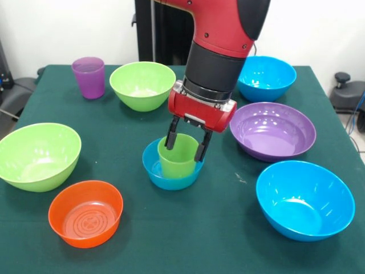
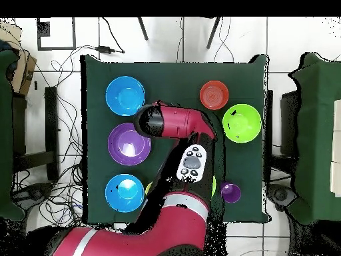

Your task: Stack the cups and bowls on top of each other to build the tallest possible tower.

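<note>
My gripper [image 1: 186, 145] hangs over the table's middle with its fingers open at the rim of the green cup [image 1: 178, 157]. The cup stands upright inside the small blue bowl [image 1: 171, 174]. The purple cup [image 1: 89, 76] stands at the far left and also shows in the overhead view [image 2: 230, 192]. Two lime green bowls [image 1: 142, 84] [image 1: 37, 155], the orange bowl [image 1: 85, 212], the wide purple bowl [image 1: 272, 130] and two larger blue bowls [image 1: 266, 77] [image 1: 304, 200] sit apart around it. The yellow cup is out of view. In the overhead view the arm [image 2: 174, 127] hides the gripper, the green cup and the small blue bowl.
All the bowls sit open side up on the green table [image 1: 228, 228]. In the overhead view the orange bowl [image 2: 214, 95], one green bowl [image 2: 241, 123], the purple bowl [image 2: 128, 143] and two blue bowls [image 2: 125, 95] [image 2: 124, 192] ring the arm.
</note>
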